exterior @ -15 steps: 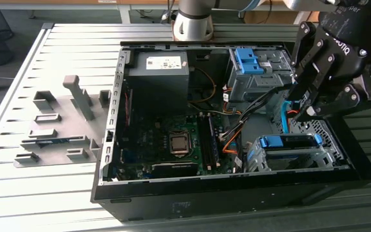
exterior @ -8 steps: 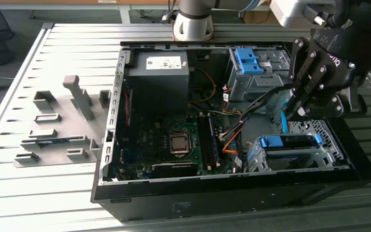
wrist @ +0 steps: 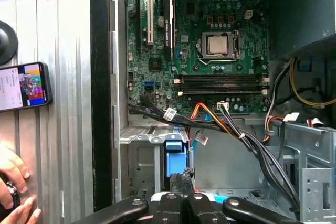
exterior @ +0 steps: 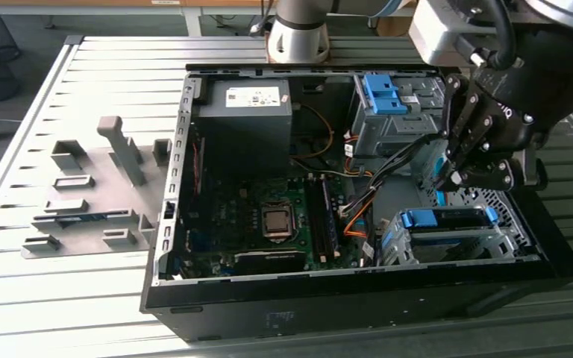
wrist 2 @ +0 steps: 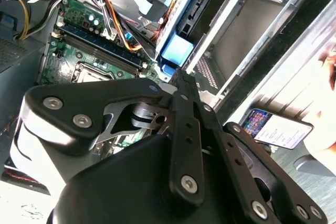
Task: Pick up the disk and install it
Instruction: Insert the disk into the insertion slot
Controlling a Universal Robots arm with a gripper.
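First wrist view: gripper (wrist: 181, 177) closed over the drive cage (wrist: 140, 163) of the computer case (wrist: 100, 77).
I read the fingers as drawn together, with the tips just above the blue handle of the disk (wrist: 176, 153). The disk sits in that cage, and I cannot tell whether the tips touch it. Beyond the cage run the cables (wrist: 210, 127), and further off lies the motherboard (wrist: 210, 40).
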